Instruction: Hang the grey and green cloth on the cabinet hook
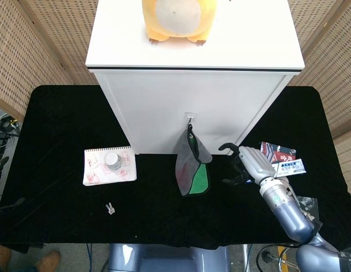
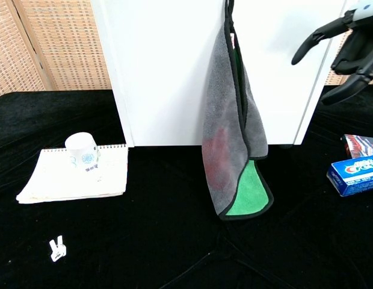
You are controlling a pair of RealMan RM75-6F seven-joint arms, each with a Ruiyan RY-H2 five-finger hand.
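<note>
While your right robot hand (image 1: 250, 164) hovers spread and holding nothing, well right of the cloth (image 1: 192, 167), the cloth hangs from the hook (image 1: 189, 118) on the cabinet (image 1: 192, 102). Your head view shows that hook; your chest view cuts it off, showing the cloth's (image 2: 234, 138) green lining above the tabletop (image 2: 174, 241).

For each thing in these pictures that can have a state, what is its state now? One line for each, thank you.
Grey and green cloth: hanging from the hook, folded, free of the hand.
Small hook on the white cabinet front: carrying the cloth.
Right hand: empty, fingers spread, beside the cloth.
White paper cup: upside down on the spiral notepad.
Blue toothpaste box: lying flat.
Left hand: open, only partly in view.
</note>
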